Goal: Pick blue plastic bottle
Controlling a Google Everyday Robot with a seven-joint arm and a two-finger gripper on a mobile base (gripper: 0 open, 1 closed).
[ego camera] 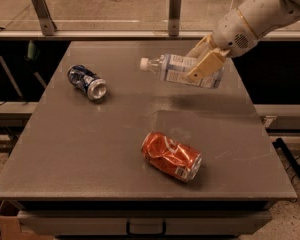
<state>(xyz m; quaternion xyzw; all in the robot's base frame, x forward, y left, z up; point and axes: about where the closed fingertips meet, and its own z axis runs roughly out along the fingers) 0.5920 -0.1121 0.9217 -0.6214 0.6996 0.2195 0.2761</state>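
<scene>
Blue plastic bottle (172, 68) sits upper right of centre, long axis near horizontal, white cap pointing left. Gripper (195, 66) pinches its labelled body from the right, and its shadow falls on the grey table (90, 144) below. Crushed dark-blue can (87, 82) far left, dented red can (172, 155) lower centre, both well apart.

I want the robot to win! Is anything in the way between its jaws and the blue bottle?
Nothing visible is. The gripper, at the far right of the table, has its jaws shut on the blue plastic bottle, holding it just above the surface. The blue can and red can lie apart from it.
</scene>
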